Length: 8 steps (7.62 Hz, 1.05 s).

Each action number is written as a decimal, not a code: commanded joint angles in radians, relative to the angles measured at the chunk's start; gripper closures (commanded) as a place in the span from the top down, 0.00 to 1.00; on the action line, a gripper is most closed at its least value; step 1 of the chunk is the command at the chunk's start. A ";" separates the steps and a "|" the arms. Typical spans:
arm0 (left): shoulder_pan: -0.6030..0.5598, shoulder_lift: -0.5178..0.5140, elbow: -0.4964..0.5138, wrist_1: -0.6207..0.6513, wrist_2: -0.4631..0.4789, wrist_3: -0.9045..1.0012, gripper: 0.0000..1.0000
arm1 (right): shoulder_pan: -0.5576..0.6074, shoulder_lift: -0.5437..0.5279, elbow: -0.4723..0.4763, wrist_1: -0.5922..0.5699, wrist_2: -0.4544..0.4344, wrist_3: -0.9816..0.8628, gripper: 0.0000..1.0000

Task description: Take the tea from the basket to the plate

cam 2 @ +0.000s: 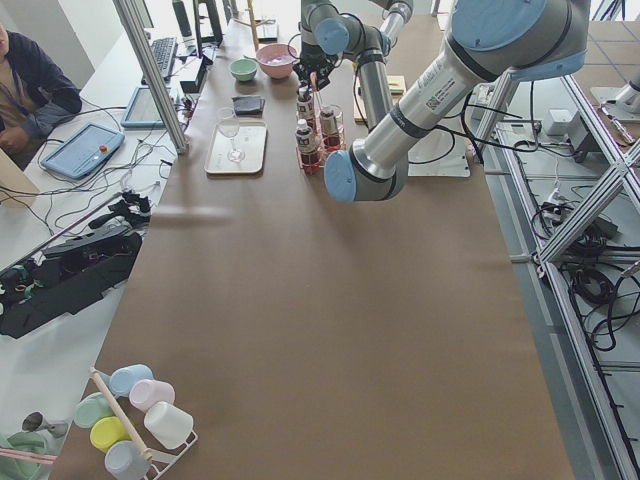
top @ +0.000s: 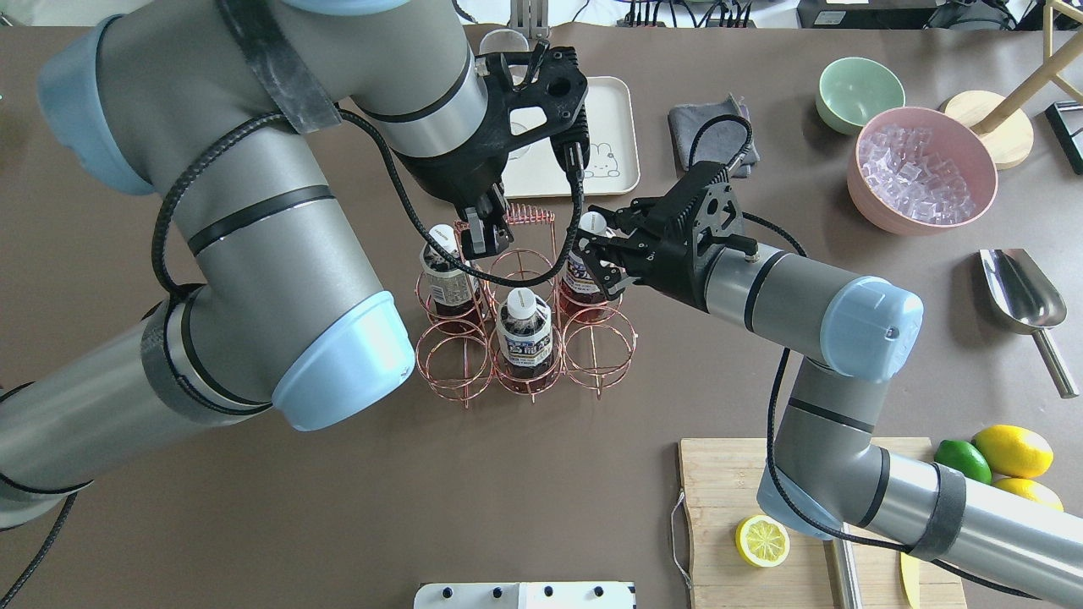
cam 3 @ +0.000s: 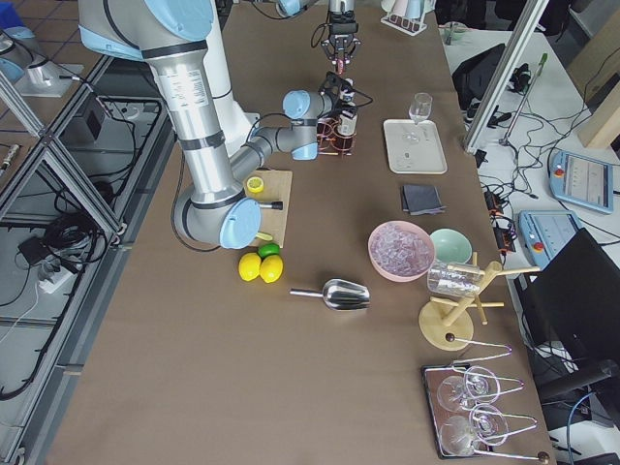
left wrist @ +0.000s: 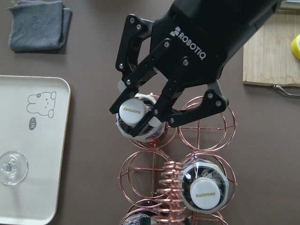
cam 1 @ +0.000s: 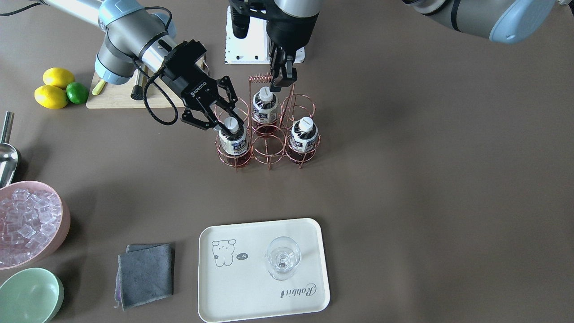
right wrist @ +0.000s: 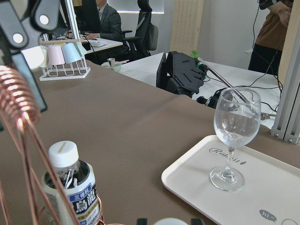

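The copper wire basket [cam 1: 269,148] stands mid-table with three tea bottles in its cells. My right gripper [cam 1: 229,128] is shut on the white cap and neck of one tea bottle [cam 1: 234,144], which still sits in its cell; the left wrist view shows the fingers [left wrist: 157,112] pressed on both sides of the cap [left wrist: 132,109]. My left gripper [cam 1: 283,80] is shut on the end of the basket's coiled handle [cam 1: 260,78]. The other bottles [cam 1: 264,105] [cam 1: 305,134] stand untouched. The cream bear plate [cam 1: 251,291] lies at the table's far side.
A clear stemmed glass [cam 1: 282,258] stands on the plate. A grey cloth [cam 1: 145,273], a pink tub of ice [cam 1: 31,224], a green bowl [cam 1: 29,296] and a metal scoop [cam 1: 6,152] lie to my right. A cutting board [cam 1: 107,98], lemons and a lime [cam 1: 77,93] sit near my right arm.
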<state>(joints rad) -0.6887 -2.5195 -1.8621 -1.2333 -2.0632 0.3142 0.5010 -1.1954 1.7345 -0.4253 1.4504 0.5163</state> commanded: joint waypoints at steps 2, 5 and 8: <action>0.000 0.001 0.000 0.000 0.000 0.000 0.00 | 0.017 0.010 0.201 -0.237 0.024 0.064 0.00; 0.000 0.001 0.000 0.000 0.000 0.000 0.00 | 0.224 0.121 0.224 -0.430 0.274 0.125 0.00; 0.000 0.001 0.001 0.000 0.000 0.000 0.00 | 0.408 0.174 0.220 -0.527 0.463 0.148 0.00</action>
<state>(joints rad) -0.6888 -2.5188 -1.8611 -1.2333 -2.0632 0.3145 0.8062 -1.0368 1.9585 -0.9111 1.8089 0.6558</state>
